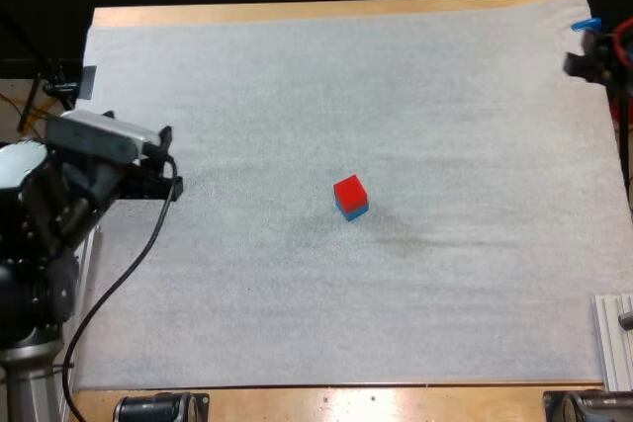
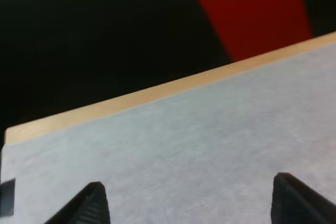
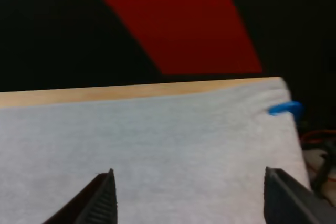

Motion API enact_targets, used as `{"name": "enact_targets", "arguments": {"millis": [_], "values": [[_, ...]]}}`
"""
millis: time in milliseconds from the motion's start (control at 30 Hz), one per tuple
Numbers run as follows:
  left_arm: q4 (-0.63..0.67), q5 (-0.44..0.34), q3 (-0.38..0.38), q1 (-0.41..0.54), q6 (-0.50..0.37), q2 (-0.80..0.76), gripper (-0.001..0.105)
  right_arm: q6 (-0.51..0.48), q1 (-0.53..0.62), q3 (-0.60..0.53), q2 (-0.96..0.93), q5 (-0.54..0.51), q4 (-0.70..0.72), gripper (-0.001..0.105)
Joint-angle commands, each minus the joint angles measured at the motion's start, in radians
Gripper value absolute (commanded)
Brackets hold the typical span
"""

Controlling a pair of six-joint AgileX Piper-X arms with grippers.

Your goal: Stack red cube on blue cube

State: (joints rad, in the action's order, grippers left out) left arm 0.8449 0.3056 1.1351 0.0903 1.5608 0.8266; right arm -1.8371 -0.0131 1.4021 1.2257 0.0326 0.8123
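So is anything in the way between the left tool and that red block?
Nothing visible. Only bare white mat lies between the left tool and the red cube, which already sits on the blue cube.

Bright, even light spreads over the white fibrous mat (image 1: 396, 96); only a faint, soft shadow beside the small red cube (image 1: 349, 189); background dark.

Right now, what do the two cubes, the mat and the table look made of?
Red cube and blue cube under it: likely plastic or painted wood, from even, matte colour and crisp edges. Mat: white foam or felt-like sheet, by its fine grainy surface. Table: light wood or wood laminate, from its smooth tan edge.
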Motion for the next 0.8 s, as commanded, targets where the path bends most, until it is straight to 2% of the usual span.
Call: {"name": "enact_targets", "arguments": {"millis": [0, 233, 367, 467, 633, 767], "values": [[0.004, 0.012, 0.003, 0.001, 0.02, -0.032, 0.063, -0.02, 0.011, 0.003, -0.026, 0.017, 0.019, 0.058], [0.018, 0.012, 0.003, -0.026, 0.02, -0.161, 0.063, -0.044, 0.008, -0.015, -0.163, 0.017, 0.128, 0.058], [0.018, 0.012, 0.003, -0.026, 0.02, -0.229, 0.063, -0.046, 0.008, -0.104, -0.283, 0.017, 0.121, 0.058], [0.04, 0.012, 0.003, -0.026, 0.02, -0.288, 0.063, -0.046, 0.008, -0.212, -0.405, 0.017, 0.12, 0.058], [0.22, 0.012, 0.003, -0.026, -0.046, -0.424, 0.063, -0.046, 0.008, -0.383, -0.641, 0.015, 0.137, 0.058], [0.308, 0.012, 0.003, -0.026, -0.053, -0.514, 0.063, -0.046, 0.008, -0.466, -0.823, 0.015, 0.168, 0.058]]}}
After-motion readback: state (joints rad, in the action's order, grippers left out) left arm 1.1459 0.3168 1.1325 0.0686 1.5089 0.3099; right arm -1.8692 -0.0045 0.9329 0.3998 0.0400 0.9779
